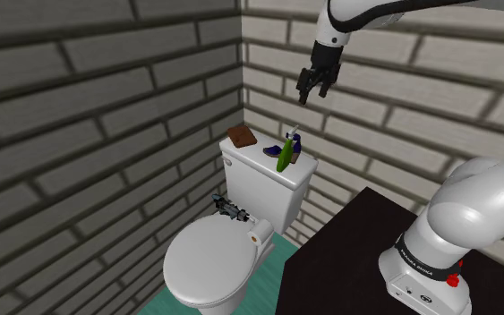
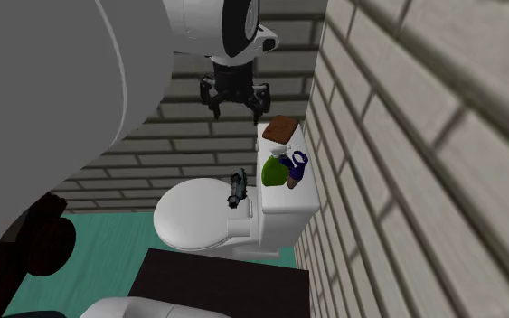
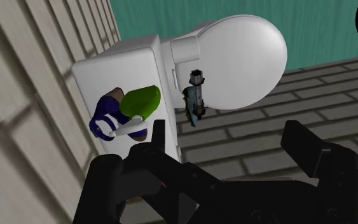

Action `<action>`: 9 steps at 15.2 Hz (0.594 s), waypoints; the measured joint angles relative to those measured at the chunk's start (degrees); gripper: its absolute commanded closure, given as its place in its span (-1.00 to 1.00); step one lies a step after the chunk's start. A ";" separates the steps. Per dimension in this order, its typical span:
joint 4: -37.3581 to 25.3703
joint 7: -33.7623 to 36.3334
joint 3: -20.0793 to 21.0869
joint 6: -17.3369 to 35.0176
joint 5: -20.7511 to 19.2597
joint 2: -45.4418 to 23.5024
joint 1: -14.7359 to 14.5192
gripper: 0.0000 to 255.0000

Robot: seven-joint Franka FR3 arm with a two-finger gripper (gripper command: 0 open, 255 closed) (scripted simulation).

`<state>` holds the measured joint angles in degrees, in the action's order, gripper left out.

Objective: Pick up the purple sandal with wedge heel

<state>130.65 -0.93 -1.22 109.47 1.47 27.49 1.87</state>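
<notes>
High over the toilet tank, the arm [image 1: 353, 20] points its black jaws downward. They are spread wide apart with nothing between them, well clear of everything on the lid. From the jaws the purple sandal [image 3: 106, 122] lies below and somewhat off toward the wall side, so the coming move looks like a descent with a shift toward the bricks.

On the tank lid [image 1: 260, 163] the sandal sits at the end nearer the stand, close to the back edge. Its long axis seems to run along the lid's length, parallel with the brick wall [image 1: 402, 116]. A green rounded thing [image 3: 140, 100] lies against it on the bowl side, touching, and may crowd one finger on the way in.

The sandal shows deep purple straps. A brownish part at one end is likely the wedge heel. A brown block [image 1: 242, 136] rests at the lid's far end, well apart.
</notes>
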 measured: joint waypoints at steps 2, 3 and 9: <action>-0.35 -0.86 -0.71 2.24 -0.30 -3.13 0.39 -1.00; -1.11 -1.46 -1.18 3.45 -0.46 -5.39 0.63 -1.00; -5.82 -4.37 -3.40 8.76 -0.77 -17.07 1.84 -1.00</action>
<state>124.83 -5.30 -4.62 118.23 0.70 10.42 3.71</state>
